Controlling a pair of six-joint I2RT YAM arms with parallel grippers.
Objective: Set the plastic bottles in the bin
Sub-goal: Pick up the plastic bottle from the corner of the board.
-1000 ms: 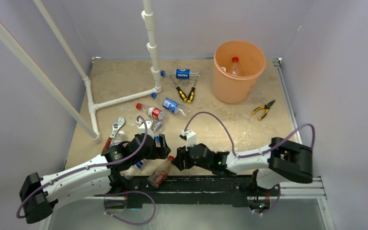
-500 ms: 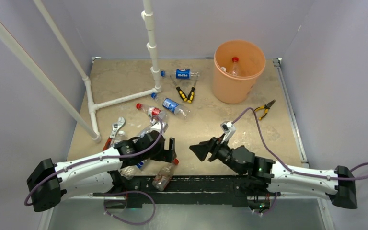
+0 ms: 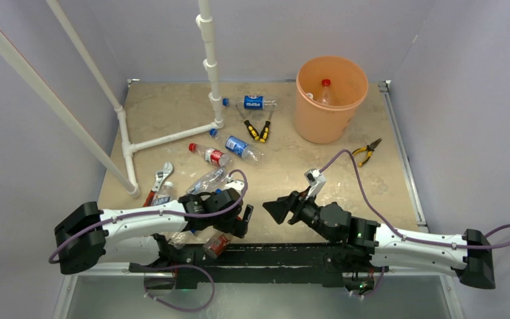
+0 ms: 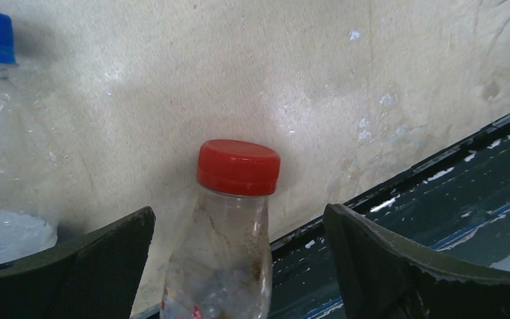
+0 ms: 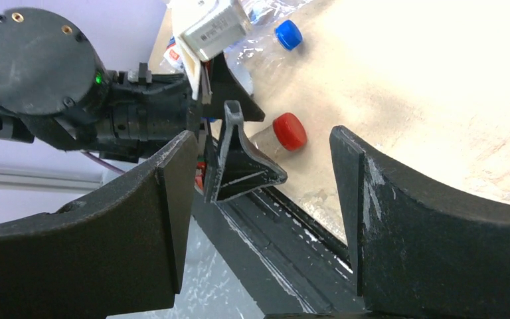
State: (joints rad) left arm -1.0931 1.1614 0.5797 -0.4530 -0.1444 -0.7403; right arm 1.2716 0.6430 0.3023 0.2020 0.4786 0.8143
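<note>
Though it blurs, one label perhaps reads Pepsi.

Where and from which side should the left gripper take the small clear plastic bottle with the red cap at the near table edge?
Probably its clear body below the neck. The small clear red-capped plastic bottle lies lengthwise between the open fingers of the left gripper, cap pointing away from the wrist, so advance from its base end and close across the round sides.
</note>
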